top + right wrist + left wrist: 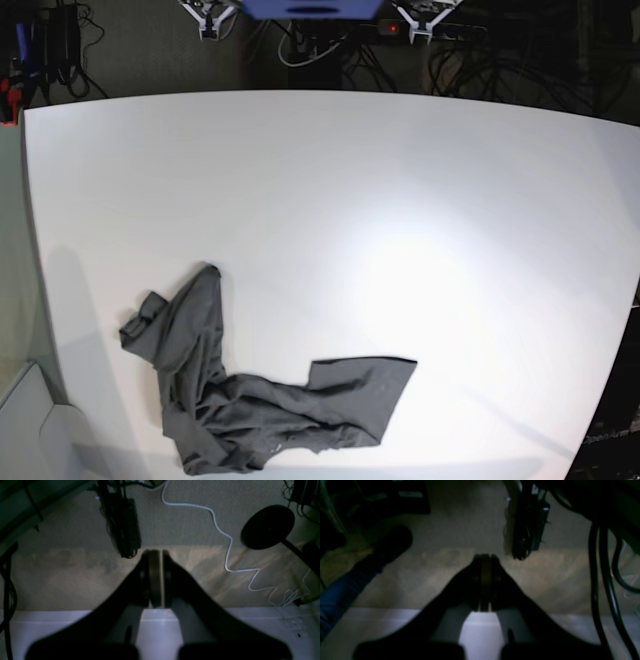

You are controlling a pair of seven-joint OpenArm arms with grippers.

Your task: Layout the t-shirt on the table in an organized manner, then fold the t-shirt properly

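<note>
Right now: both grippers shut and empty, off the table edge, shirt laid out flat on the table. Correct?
Not quite. The base view shows the shirt crumpled in a bunched heap on the table, not laid flat. The rest holds: the wrist views show the left gripper and right gripper shut, empty and out past the table edge.

Base view: looks steeply down on the table [400,200] from above.
Left wrist view: sits close behind the left gripper [485,556], facing past its closed jaws over the table's edge to the floor.
Right wrist view: the same behind the right gripper [156,552].
Shared: all three see the table.
</note>
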